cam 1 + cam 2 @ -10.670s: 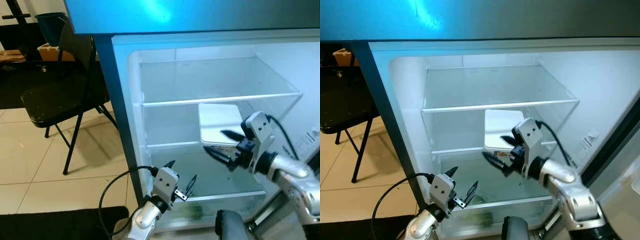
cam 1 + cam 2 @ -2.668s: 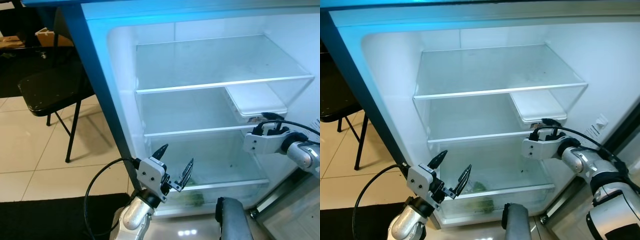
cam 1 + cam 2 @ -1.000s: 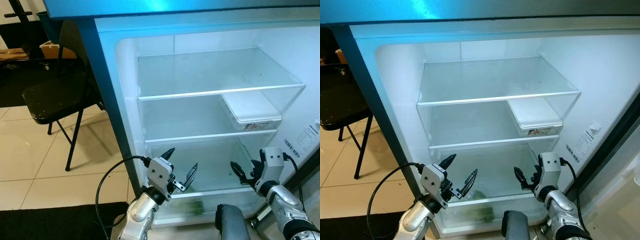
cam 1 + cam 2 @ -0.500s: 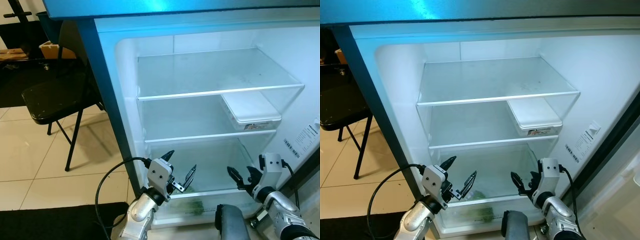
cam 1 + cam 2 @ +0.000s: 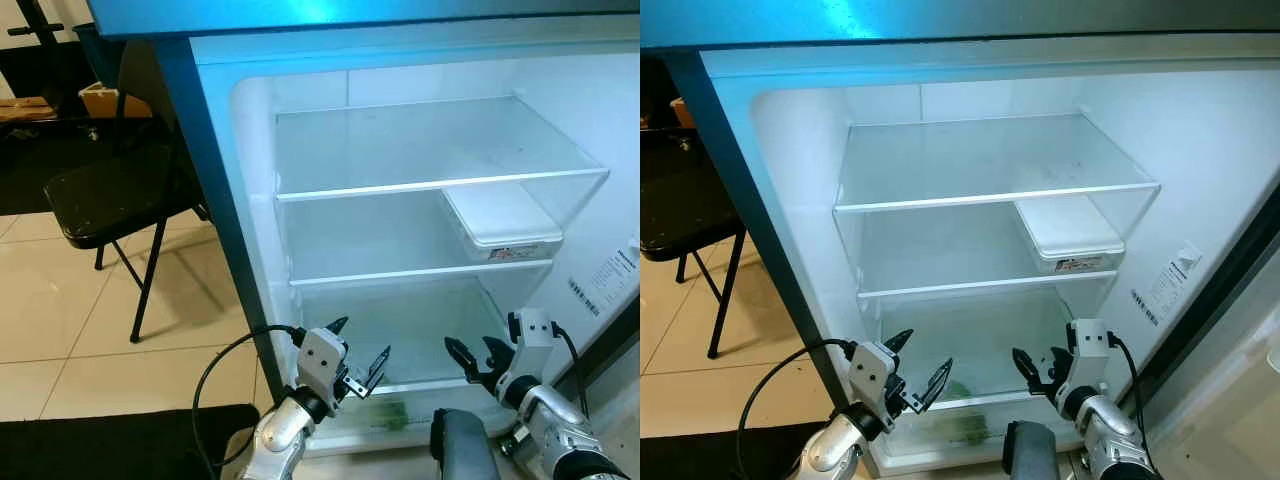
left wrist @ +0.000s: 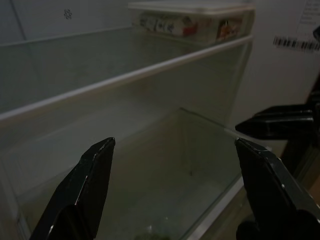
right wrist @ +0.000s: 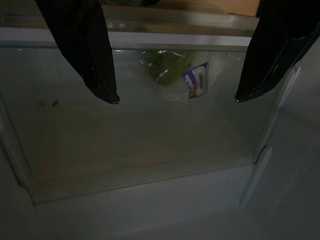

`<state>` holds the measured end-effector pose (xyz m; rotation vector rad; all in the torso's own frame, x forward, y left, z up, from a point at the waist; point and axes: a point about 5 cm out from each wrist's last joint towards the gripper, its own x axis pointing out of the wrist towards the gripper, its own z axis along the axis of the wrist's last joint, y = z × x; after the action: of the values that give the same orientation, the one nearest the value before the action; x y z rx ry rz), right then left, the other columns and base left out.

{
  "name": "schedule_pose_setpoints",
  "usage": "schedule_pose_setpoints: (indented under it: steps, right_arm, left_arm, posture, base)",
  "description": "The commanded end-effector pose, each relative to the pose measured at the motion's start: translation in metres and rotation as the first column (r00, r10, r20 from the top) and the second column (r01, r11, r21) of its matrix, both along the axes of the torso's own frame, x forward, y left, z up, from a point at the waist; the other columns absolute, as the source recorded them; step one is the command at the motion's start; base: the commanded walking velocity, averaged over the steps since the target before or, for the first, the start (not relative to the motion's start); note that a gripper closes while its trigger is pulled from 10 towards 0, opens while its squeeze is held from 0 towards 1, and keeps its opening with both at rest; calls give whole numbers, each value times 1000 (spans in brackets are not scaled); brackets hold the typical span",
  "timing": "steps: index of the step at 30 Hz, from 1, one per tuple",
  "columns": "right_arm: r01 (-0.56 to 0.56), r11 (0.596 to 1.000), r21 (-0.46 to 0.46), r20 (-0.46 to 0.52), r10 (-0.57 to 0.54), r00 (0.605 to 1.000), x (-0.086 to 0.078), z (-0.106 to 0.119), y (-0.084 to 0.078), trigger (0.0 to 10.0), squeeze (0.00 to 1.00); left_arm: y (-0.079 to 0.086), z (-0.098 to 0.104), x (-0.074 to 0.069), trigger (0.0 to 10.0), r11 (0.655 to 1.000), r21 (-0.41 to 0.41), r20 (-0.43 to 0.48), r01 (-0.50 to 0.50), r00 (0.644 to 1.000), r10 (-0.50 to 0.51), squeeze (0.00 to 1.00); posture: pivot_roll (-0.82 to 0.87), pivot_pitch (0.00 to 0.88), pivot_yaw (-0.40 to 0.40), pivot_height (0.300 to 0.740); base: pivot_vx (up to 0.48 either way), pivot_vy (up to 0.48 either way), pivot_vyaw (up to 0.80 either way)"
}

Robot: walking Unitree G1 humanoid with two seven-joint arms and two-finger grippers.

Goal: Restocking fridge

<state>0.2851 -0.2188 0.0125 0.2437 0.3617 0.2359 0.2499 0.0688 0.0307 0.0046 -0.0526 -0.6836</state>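
The fridge stands open with two glass shelves [image 5: 430,160] above a lower compartment. A white lidded container [image 5: 500,222] rests at the right end of the middle shelf; the left wrist view shows its labelled side [image 6: 192,20]. My left gripper [image 5: 362,340] hangs open in front of the lower compartment, left of centre, holding nothing. My right gripper [image 5: 470,348] is open and empty at the same height on the right, well below the container. Through the glass floor, the right wrist view shows a bag of greens [image 7: 175,75] in the drawer beneath.
A black folding chair [image 5: 110,200] stands on the tiled floor left of the fridge, with a cardboard box [image 5: 100,98] behind it. A dark mat [image 5: 100,440] lies at the lower left. The fridge's right wall carries labels [image 5: 605,275].
The container, held by my right gripper 10.7 s ago, now sits on the middle shelf. That gripper has let go, pulled back and dropped low. Over the last second both grippers sank slightly.
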Motion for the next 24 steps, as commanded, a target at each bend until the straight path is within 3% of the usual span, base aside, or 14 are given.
schedule_pose_setpoints:
  steps: [1, 15, 24]
  right_arm:
    - [-3, 1000, 2, -21, 3, 1000, -2, -4, 3, 10000, 0]
    - [36, 999, -16, -89, -37, 995, -11, -15, 0, 10000, 0]
    - [43, 999, 8, -86, -42, 995, -15, -17, -1, 10000, 0]
  left_arm:
    - [1, -6, -3, 10000, 1000, 15, -20, 0, 1000, 0, 0]
    - [1, -19, -11, 10000, 998, 55, -67, 35, 997, -32, 0]
    - [3, -23, -13, 10000, 997, 66, -80, 46, 996, -40, 0]
  posture:
    - [3, 0, -10, 464]
    - [3, 0, -10, 523]
    - [0, 0, -4, 533]
  base:
    - [0, 0, 0]
    - [0, 0, 0]
    - [0, 0, 0]
